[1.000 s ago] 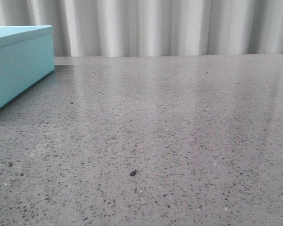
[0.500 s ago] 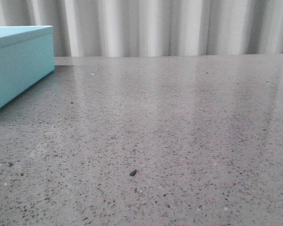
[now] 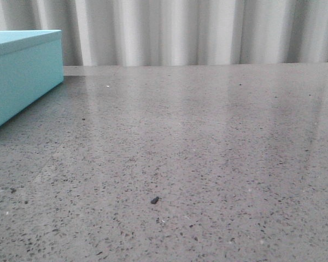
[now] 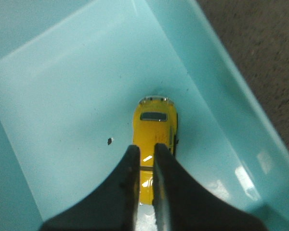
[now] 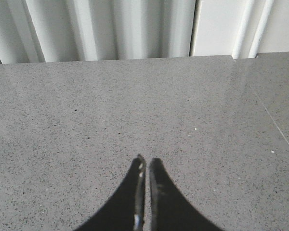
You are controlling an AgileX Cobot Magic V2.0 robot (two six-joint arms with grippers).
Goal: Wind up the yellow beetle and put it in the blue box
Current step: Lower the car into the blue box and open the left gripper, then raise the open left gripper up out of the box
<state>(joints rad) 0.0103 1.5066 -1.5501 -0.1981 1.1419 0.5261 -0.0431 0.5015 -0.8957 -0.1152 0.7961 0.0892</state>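
The yellow beetle (image 4: 154,125) lies on the floor of the open blue box (image 4: 62,86) in the left wrist view, close to one side wall. My left gripper (image 4: 144,150) hangs above the car's near end. Its jaws are nearly shut, with a narrow gap through which the car's yellow body shows; they hold nothing. The box's outer wall shows at the far left of the front view (image 3: 22,76). My right gripper (image 5: 145,162) is shut and empty over bare table, away from the box. Neither gripper shows in the front view.
The table is grey speckled stone (image 3: 208,153) with a small dark crumb (image 3: 154,200) near the front. A pale curtain (image 3: 180,27) hangs behind the far edge. A dark speck (image 4: 109,141) lies on the box floor beside the car.
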